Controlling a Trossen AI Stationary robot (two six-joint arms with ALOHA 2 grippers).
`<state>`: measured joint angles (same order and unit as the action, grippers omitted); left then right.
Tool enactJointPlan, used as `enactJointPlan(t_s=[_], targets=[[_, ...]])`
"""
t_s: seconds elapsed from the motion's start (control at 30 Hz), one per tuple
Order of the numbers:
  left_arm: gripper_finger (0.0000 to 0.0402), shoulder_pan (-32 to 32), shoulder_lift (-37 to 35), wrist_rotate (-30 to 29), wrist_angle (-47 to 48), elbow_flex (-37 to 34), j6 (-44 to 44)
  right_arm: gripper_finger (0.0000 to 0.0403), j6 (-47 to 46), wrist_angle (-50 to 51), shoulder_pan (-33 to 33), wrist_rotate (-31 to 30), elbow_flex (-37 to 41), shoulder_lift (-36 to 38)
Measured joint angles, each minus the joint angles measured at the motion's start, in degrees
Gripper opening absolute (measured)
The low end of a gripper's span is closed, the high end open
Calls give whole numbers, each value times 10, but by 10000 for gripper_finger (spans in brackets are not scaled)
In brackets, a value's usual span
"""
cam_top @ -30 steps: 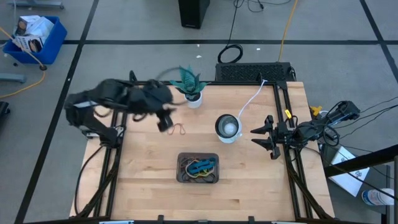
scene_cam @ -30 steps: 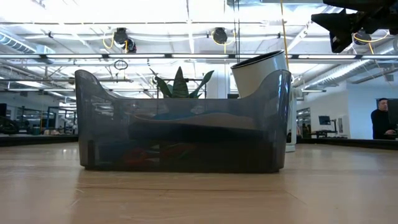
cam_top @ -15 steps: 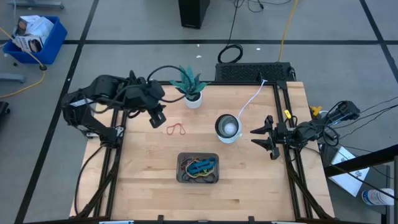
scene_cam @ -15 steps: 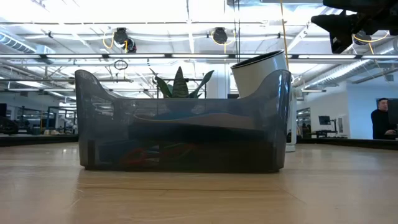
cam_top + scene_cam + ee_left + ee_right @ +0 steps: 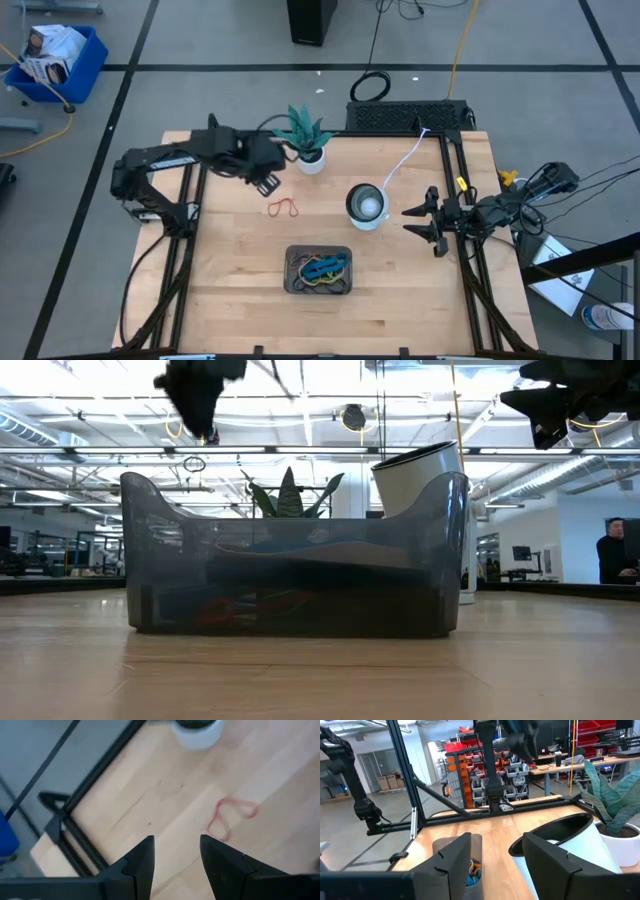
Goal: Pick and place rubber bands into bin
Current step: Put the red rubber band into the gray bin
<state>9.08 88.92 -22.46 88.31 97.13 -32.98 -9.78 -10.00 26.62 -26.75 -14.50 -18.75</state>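
High view: left gripper point(image 5: 265, 184), fingers parted and empty, hovers upper left of centre beside the potted plant point(image 5: 303, 136). One red rubber band point(image 5: 284, 208) lies just below it. Bin point(image 5: 318, 271), lower centre, holds rubber bands point(image 5: 322, 268). Right gripper point(image 5: 428, 222), parted and empty, waits at right.

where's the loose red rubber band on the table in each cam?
High view: red rubber band on bare wood, between the potted plant and the bin.
Low view: not identifiable; the bin fills the middle.
Left wrist view: band on the wood beyond the open left hand.
Right wrist view: not in it.
Shared landmark: the potted plant's white pot.
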Motion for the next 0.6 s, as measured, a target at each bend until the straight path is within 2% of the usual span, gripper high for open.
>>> enactJointPlan(t_s=[0.17, 0.3, 0.43, 0.6], targets=[[166, 16, 2, 12, -102, -136, -1, 175, 0, 0, 0, 0, 0, 0], [166, 27, 2, 97, -234, -237, 10, 175, 0, 0, 0, 0, 0, 0], [166, 34, 1, 119, -311, -316, -4, 172, 0, 0, 0, 0, 0, 0], [166, 45, 1, 140, -361, -380, -18, 175, 0, -5, 0, 0, 0, 0]])
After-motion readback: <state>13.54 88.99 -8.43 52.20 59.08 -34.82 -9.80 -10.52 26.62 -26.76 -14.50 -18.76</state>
